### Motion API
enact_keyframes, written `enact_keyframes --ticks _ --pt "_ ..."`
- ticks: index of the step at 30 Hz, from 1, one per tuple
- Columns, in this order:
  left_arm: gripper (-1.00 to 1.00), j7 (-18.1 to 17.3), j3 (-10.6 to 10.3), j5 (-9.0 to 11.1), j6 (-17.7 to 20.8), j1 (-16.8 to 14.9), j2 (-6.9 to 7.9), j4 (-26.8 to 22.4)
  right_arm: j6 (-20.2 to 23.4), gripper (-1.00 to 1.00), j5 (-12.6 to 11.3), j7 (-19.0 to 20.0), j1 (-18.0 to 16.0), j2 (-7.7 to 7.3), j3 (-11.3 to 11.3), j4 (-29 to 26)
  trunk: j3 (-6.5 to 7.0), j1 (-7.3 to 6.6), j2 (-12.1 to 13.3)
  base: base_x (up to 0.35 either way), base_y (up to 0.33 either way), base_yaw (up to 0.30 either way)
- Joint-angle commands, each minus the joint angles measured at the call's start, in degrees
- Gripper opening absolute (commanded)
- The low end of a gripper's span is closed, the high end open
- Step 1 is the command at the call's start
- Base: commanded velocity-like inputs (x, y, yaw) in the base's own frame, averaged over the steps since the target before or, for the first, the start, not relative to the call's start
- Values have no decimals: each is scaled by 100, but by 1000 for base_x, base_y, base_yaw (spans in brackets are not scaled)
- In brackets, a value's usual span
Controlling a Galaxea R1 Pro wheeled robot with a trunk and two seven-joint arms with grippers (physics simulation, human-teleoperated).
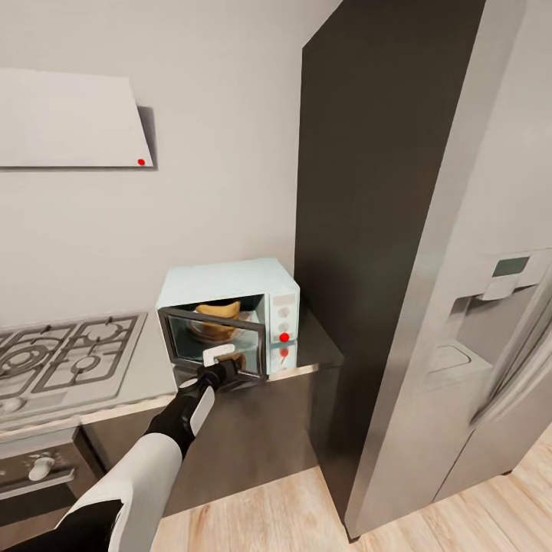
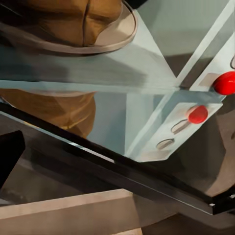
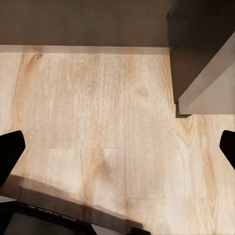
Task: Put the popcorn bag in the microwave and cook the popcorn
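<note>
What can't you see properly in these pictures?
- Whether the popcorn is cooked: in the head view the bag sits inside the microwave, too small to show its mouth; the left wrist view cuts off its top.
- How the left gripper jaws stand: head view, too small and dark against the door.
- What the knobs say: too small.
- The right gripper: the right wrist view's edges cut off all but its fingertips.

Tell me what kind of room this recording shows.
A home kitchen, apparently: a pale blue microwave on a glossy grey countertop, a steel gas hob with black grates, and a tall stainless fridge.
</note>
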Motion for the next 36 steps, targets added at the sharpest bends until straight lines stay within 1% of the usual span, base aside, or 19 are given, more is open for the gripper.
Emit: enact_keyframes --ticks 1,11,15,19,23,29,33,36 --pt "100 -7 27 17 37 -4 -6 -11 -21 100 -41 -45 -8 -4 46 1 -13 4 -13 0 0 0" --pt "100 -14 27 25 37 -4 -6 -11 -7 100 -58 -48 -8 -1 28 -6 -13 4 -13 102 -15 0" --pt "100 -27 34 25 37 -4 -6 -11 -11 100 -58 -48 -8 1 23 -8 -13 4 -13 213 0 0" --pt "100 -31 35 25 37 -4 -6 -8 -12 100 -58 -48 -8 -2 23 -8 -13 4 -13 49 0 0" --pt "100 -44 36 25 33 -1 -6 -6 -12 100 -56 -48 -8 4 24 -5 -13 4 -13 271 0 0" --pt "100 -55 37 25 29 12 0 -3 -18 100 -49 -44 -8 -4 28 0 -13 4 -13 45 0 0" --pt "100 -65 36 25 28 12 -6 -4 -20 100 -49 -46 -8 -3 28 1 -13 4 -13 239 0 0" --pt "100 -67 37 25 25 14 -6 -3 -22 100 -49 -45 -8 -3 28 1 -13 4 -13 57 0 0"
